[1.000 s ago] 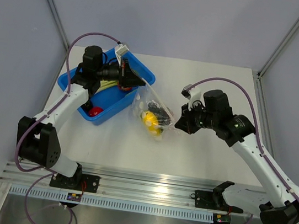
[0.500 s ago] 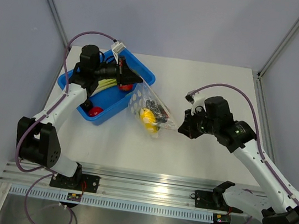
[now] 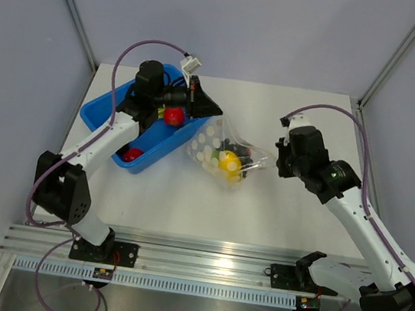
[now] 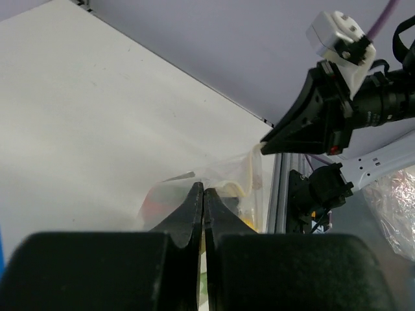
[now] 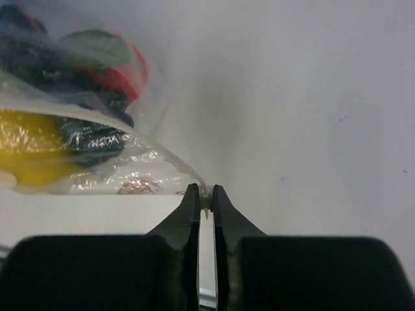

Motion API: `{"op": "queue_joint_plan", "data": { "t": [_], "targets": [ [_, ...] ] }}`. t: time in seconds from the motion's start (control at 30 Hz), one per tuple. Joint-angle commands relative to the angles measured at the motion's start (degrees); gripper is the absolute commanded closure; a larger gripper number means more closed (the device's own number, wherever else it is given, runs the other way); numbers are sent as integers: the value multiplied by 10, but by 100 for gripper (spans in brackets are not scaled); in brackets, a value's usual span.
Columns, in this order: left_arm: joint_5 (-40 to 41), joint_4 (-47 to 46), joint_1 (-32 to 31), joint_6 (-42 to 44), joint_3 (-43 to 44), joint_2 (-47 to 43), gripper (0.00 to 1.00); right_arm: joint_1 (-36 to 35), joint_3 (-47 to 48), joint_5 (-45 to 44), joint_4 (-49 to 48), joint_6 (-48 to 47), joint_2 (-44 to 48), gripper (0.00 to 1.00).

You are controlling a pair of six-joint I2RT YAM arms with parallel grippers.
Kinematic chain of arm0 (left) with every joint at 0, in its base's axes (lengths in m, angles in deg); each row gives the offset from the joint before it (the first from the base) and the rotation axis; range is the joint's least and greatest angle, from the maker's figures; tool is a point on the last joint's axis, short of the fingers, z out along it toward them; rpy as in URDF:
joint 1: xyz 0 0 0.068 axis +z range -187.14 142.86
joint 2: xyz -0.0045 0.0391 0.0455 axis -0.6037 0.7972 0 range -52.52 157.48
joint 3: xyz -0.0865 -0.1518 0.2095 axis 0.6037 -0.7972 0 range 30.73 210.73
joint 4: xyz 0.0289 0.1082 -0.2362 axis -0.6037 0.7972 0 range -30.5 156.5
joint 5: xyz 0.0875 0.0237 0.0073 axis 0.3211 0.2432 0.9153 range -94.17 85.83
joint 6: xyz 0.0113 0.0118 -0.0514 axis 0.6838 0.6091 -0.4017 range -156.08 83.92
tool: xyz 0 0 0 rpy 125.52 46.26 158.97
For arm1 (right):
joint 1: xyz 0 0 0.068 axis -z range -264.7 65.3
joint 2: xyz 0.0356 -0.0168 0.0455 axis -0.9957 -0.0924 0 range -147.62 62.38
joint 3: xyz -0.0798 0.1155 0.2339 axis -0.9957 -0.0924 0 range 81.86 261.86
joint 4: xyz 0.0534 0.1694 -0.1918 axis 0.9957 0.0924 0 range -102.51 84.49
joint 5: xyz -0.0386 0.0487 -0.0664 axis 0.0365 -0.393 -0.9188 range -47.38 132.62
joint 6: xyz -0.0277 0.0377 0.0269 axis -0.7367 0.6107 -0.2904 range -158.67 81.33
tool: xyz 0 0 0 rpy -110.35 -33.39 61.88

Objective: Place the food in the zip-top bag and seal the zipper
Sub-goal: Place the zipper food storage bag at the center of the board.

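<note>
Bag [image 3: 220,149], centre frame, holds pepper [image 3: 227,161]. Left gripper [image 4: 203,194]: jaws clamped on bag's upper-left corner. Right gripper [image 5: 205,199]: jaws clamped on its right edge. Tub [image 3: 96,109], left.

**Left arm** [image 3: 89,146]: rises from its base at the near left, runs toward the far side and bends right at the wrist. The left gripper [image 3: 215,111] points right. Its fingers [image 4: 192,210] are pressed flat together, nipping a fold of the zip-top bag [image 3: 220,151].

**Right arm** [image 3: 367,232]: reaches from its base at the near right toward the far left, with the forearm sloping to the wrist. The right gripper [image 3: 276,159] points left. Its fingers [image 5: 190,210] are drawn in to a thin slit, pinching the bag's edge strip.

The two grippers face each other, well apart.
</note>
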Motion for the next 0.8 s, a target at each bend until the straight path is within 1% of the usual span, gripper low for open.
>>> {"op": "queue_joint_plan", "data": {
  "t": [0.0, 0.03, 0.07, 0.1, 0.13, 0.17, 0.2, 0.27, 0.3, 0.33, 0.37, 0.4, 0.43, 0.47, 0.5, 0.53, 0.57, 0.6, 0.63, 0.67, 0.7, 0.73, 0.77],
  "targets": [
    [45, -29, -40, -1, 83, 55, 100, 44, 51, -160, 0, 16, -6, 100],
    [44, -30, -51, -8, 124, 75, 100, 63, 56, -173, -8, 16, -2, 100],
    [51, -34, -55, -18, 143, 92, 100, 71, 63, -204, -12, 15, -1, 100],
    [52, -68, -58, -33, 158, 107, 100, 77, 76, -217, -17, 6, 0, 100],
    [52, -94, -59, -52, 189, 143, 100, 82, 82, -231, -22, 0, 1, 100],
    [52, -124, -59, -99, 205, 162, 100, 85, 89, -258, -34, -7, 0, 100],
    [52, -170, -59, -117, 227, 184, 100, 86, 104, -268, -39, -25, -1, 100],
    [53, -199, -59, -160, 308, 251, 100, 86, 113, -280, -50, -41, -9, 100],
    [53, -198, -58, -170, 338, 273, 91, 87, 114, -278, -54, -55, -11, 100],
    [53, -190, -58, -186, 366, 316, 72, 87, 108, -270, -60, -56, -11, 100],
    [50, -182, -57, -197, 418, 334, 50, 86, 101, -242, -62, -56, -9, 100],
    [45, -168, -52, -206, 434, 349, 28, 86, 78, -219, -64, -76, -7, 99],
    [38, -166, -50, -215, 445, 361, 7, 86, 63, -197, -69, -74, 4, 91],
    [30, -177, -46, -239, 436, 367, 1, 86, 48, -146, -70, -69, 10, 84],
    [25, -192, -39, -250, 417, 362, 1, 85, 18, -118, -71, -64, 21, 72],
    [24, -208, -36, -264, 394, 353, 1, 85, 3, -74, -75, -64, 25, 51],
    [29, -230, -31, -265, 370, 324, 1, 85, -11, -60, -76, -38, 29, 45],
    [31, -227, -25, -260, 324, 307, 1, 84, -32, -55, -76, -31, 36, 41],
    [33, -214, -22, -230, 310, 291, 1, 84, -41, -54, -77, -23, 38, 38],
    [44, -144, -22, -201, 296, 254, 1, 85, -48, -59, -76, -11, 40, 23],
    [56, -91, -22, -166, 298, 237, 1, 85, -47, -71, -73, 1, 40, 19],
    [86, -41, -25, -91, 300, 218, 1, 84, -45, -100, -63, 9, 39, 15],
    [105, 52, -27, -57, 301, 186, 1, 85, -33, -116, -55, 29, 36, 1]
  ]
}}
